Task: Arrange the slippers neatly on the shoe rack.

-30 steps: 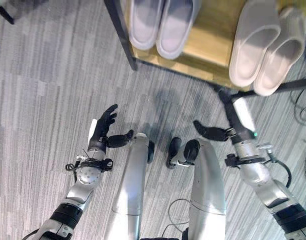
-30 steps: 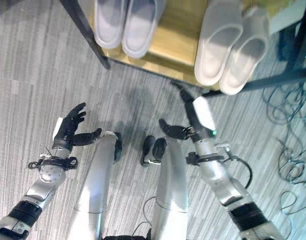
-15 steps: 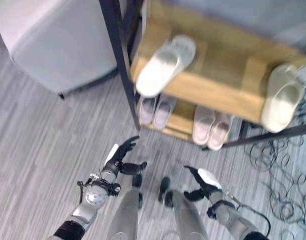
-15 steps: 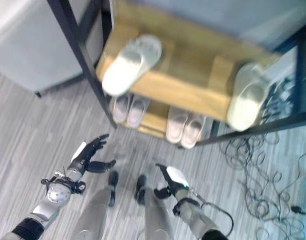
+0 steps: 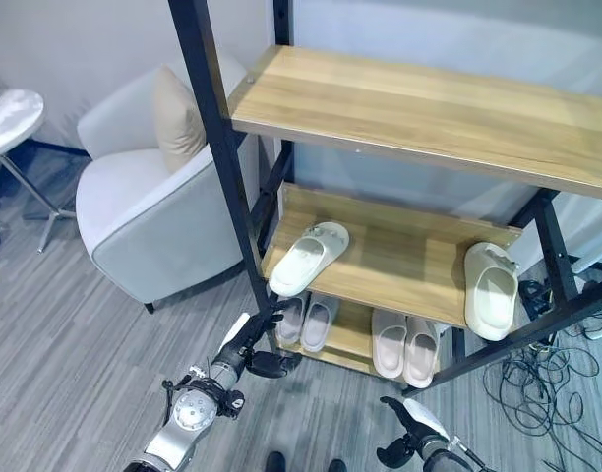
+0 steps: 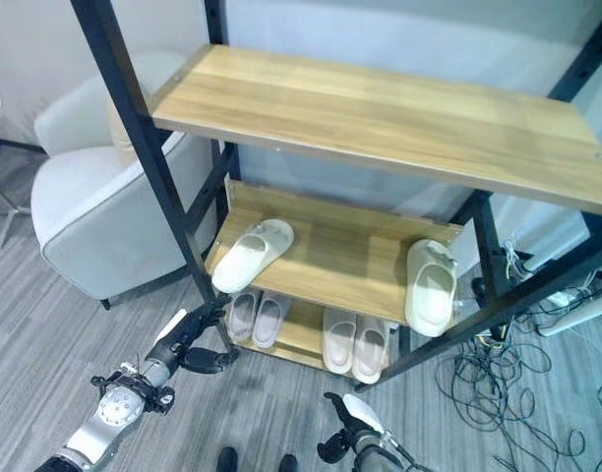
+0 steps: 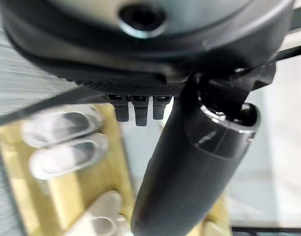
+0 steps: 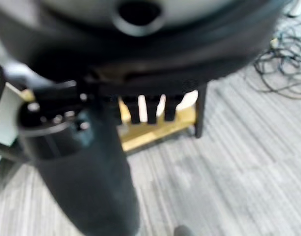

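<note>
The shoe rack (image 5: 409, 108) has wooden shelves in a black frame. On the middle shelf a cream slipper (image 5: 309, 258) lies at an angle at the left and another cream slipper (image 5: 491, 289) lies at the right. On the bottom shelf stand a pale lilac pair (image 5: 307, 320) and a pale pink pair (image 5: 405, 344). My left hand (image 5: 248, 344) hovers open in front of the rack's left post, holding nothing. My right hand (image 5: 408, 434) is low in front of the rack, open and holding nothing.
A white armchair (image 5: 153, 187) with a cushion stands left of the rack. A small white side table (image 5: 8, 110) is at the far left. Cables (image 5: 552, 393) lie on the grey floor to the right of the rack.
The camera has tilted up, so the whole rack has come into view. Both hands stay open and have risen in front of it.
</note>
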